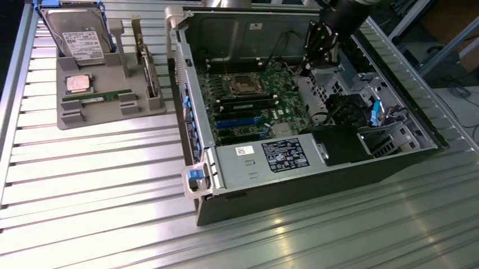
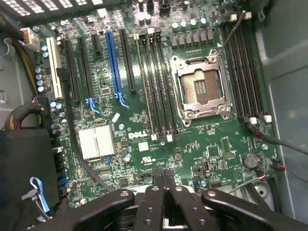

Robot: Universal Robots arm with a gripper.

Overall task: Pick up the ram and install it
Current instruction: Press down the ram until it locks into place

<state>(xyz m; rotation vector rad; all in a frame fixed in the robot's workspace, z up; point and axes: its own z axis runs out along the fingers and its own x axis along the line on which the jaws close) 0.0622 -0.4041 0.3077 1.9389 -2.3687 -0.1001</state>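
the gripper (image 2: 166,179) has its fingers pressed together with nothing between them, hanging over the open computer case (image 1: 196,117) toward its far right corner in the exterior view, where the black arm (image 1: 329,33) reaches in from above. in the wrist view the closed fingertips sit above the edge of the motherboard (image 2: 144,144), just beyond the empty processor socket (image 2: 201,86) with its metal frame.

the ram (image 1: 96,97) lies well apart from the gripper, outside the case on the grey parts holder (image 1: 105,115) at the exterior view's left. it is a thin green stick set on edge in a slot along the holder's near side, just near of the square silver-topped processor chip (image 1: 78,83). a hard drive (image 1: 75,33) stands at the holder's far end and an expansion card (image 1: 147,70) stands upright along its right side, close to the case wall.

inside the case, long dark memory slots (image 2: 156,82) run beside the socket, with another bank (image 2: 243,67) on the socket's other side. in the exterior view one slot seems to carry a dark stick (image 1: 247,104). a blue expansion slot (image 2: 114,62) and black ones lie beyond. the power supply (image 1: 273,157) fills the near end of the case, and cables (image 2: 269,139) trail along the board's edge near the gripper. the ribbed metal table (image 1: 97,190) is open between holder and case.
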